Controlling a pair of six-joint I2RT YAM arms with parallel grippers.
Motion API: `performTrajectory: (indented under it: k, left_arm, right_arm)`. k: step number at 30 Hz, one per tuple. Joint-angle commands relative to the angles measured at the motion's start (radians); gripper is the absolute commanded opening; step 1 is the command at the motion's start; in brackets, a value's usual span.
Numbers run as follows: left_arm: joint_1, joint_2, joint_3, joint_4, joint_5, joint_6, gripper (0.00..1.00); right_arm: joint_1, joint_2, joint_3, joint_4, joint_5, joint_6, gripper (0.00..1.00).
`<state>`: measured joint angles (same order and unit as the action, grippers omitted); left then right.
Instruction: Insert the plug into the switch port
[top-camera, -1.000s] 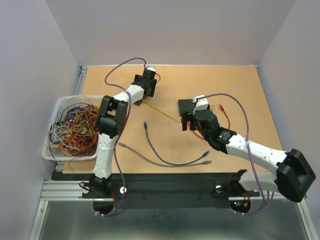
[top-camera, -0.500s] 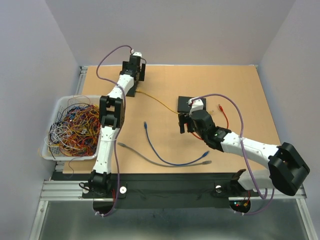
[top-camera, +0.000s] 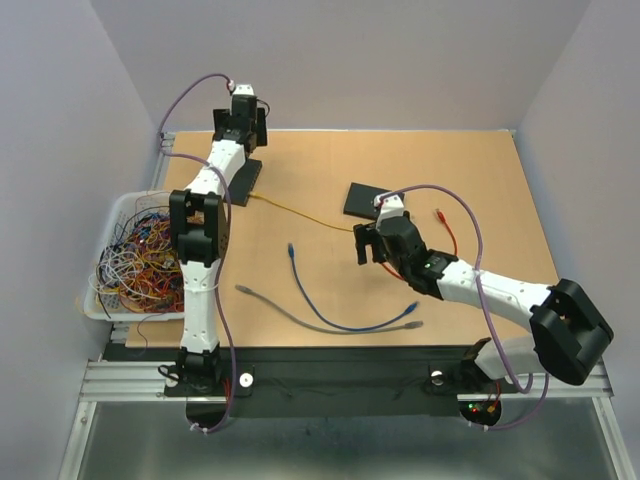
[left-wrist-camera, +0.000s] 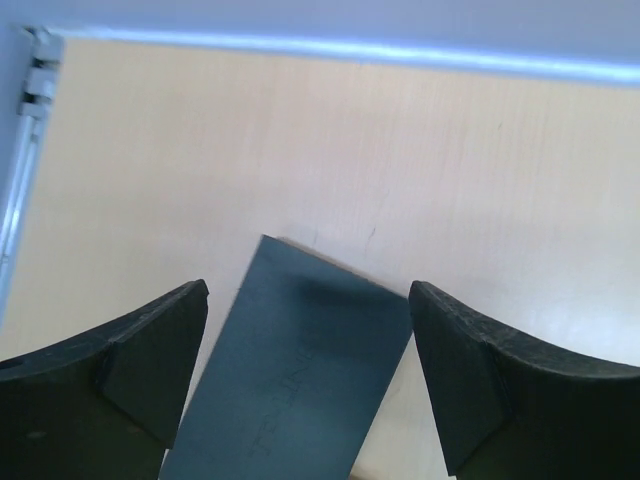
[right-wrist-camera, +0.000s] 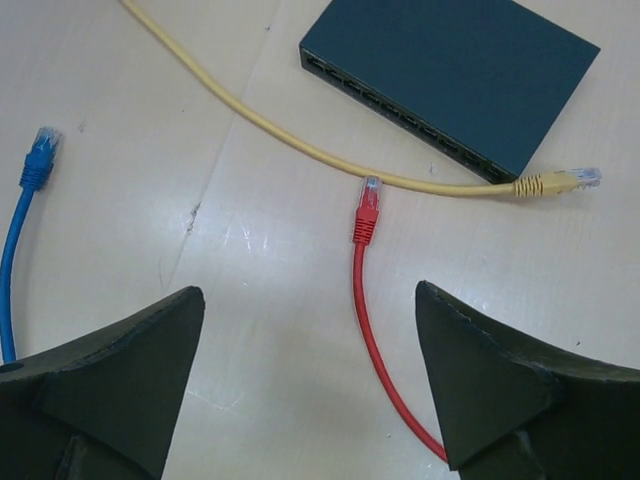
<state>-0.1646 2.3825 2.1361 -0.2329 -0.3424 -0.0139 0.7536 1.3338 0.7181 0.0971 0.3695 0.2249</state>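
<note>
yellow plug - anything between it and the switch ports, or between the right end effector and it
Nothing visible blocks either. The yellow plug lies by the port-face corner of the switch, tip pointing away from it. The red plug lies apart to its left, nearer the open right end effector.

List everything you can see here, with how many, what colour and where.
Table: one, tan, under everything.
Switch: one, dark, middle-back of table.
Dark flat box: one, far left, below the left end effector's open fingers.
Yellow cable: one, from beside that box to the switch, plug loose beside it.
Red cable: one, plug near the switch.
Blue cable: one, centre.
Grey cable: one, near edge.
Bin: one, white, full of multicoloured wires, left edge.
Left end effector: one, black, over the box.
Right end effector: one, black, open, above the plugs.
</note>
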Motion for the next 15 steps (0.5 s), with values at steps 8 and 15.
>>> performTrajectory:
  k: [8,15]
  left_arm:
    - [-0.110,-0.408,-0.269,0.098,0.031,-0.083,0.95]
    - [-0.242,-0.467,-0.478,0.228,0.309,-0.121,0.95]
  right_arm:
    - [-0.075,0.129,0.269,-0.019,0.080,0.063,0.93]
    - [-0.304,0.211,0.310,-0.088,-0.064,0.208,0.93]
